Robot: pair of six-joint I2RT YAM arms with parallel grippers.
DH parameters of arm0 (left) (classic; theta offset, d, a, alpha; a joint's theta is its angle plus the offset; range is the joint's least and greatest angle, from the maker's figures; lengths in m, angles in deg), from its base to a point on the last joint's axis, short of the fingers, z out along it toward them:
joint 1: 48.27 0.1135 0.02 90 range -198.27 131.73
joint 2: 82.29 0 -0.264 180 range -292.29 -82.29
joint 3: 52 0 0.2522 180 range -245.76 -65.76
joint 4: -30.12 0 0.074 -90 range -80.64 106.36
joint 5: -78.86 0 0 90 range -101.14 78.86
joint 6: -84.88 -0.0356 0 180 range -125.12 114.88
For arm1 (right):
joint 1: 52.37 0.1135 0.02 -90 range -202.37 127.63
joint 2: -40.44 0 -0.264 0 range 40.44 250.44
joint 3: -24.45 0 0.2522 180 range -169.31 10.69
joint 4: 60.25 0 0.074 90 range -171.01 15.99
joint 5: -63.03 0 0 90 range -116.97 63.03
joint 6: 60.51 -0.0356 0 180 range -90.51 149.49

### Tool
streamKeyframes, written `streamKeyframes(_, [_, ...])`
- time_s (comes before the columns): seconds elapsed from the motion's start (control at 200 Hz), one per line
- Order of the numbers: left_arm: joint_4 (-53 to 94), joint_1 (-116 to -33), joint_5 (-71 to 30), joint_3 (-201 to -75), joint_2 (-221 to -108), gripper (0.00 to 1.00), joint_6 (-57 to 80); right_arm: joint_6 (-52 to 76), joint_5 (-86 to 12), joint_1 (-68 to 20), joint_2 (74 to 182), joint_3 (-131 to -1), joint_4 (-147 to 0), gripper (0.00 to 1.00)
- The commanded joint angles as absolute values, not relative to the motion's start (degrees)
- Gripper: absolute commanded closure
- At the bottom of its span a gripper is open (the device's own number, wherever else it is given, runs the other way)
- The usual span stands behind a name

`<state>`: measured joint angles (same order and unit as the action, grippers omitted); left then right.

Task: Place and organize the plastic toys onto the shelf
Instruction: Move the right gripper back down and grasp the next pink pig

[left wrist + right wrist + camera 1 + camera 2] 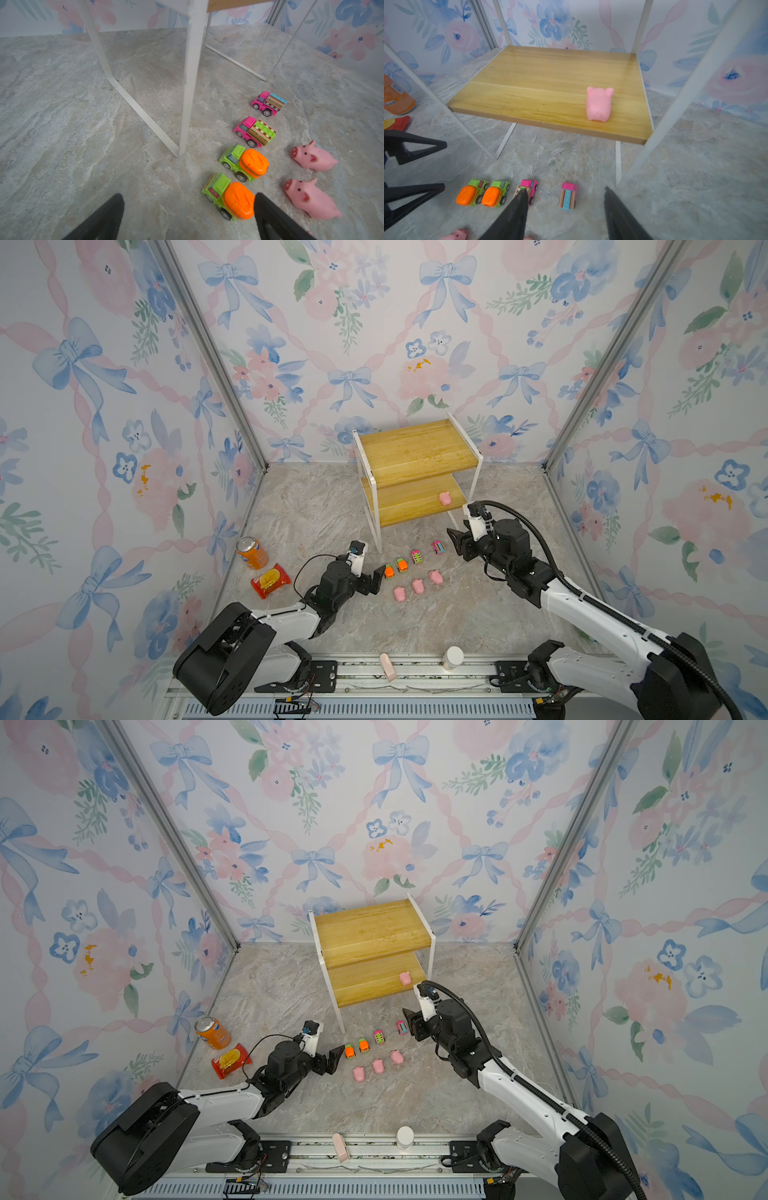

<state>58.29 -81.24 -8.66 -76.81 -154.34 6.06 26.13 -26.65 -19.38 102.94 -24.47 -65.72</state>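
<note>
1 pig (599, 104) sits on the shelf (415, 506); 3 pigs (417, 585) and 4 cars (401, 564) wait on the worktop (316, 506). Left hand (187, 205) gapes wide, right hand (457, 543) is part open, both empty.

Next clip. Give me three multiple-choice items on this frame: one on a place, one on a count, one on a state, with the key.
1. Where does the shelved pig stand on the shelf?
A) upper board B) lower board C) beneath it, on the floor

2. How many pigs lie on the table?
A) two B) three C) five

3. What state is the left gripper in?
A) open, empty B) shut on a car C) shut on a pig

Key:
B, the pig sits on the lower board.
B, both top views show three in a row.
A, its fingers stand wide apart, gripping nothing.
</note>
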Motion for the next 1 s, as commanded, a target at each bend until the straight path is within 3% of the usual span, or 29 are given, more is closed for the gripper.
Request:
streamKeyframes(0.0, [58.63, -80.9, -9.5, -76.88, -153.91, 0.02, 6.14, 19.64, -25.4, -14.74, 103.41, -18.45, -63.92, 0.4])
streamKeyframes(0.285, [58.63, -80.9, -10.22, -76.81, -154.17, 0.02, 6.9, 12.85, -17.43, -4.13, 111.06, -9.6, -51.64, 0.41])
streamKeyframes(0.595, [58.64, -80.96, -10.35, -76.29, -153.48, 0.02, 7.26, 15.0, -19.18, -5.01, 120.42, -10.66, -47.26, 0.44])
streamKeyframes(0.995, [58.63, -80.91, -10.18, -76.3, -153.79, 0.02, 7.19, 17.62, -23.78, -10.06, 121.3, -10.67, -45.97, 0.47])
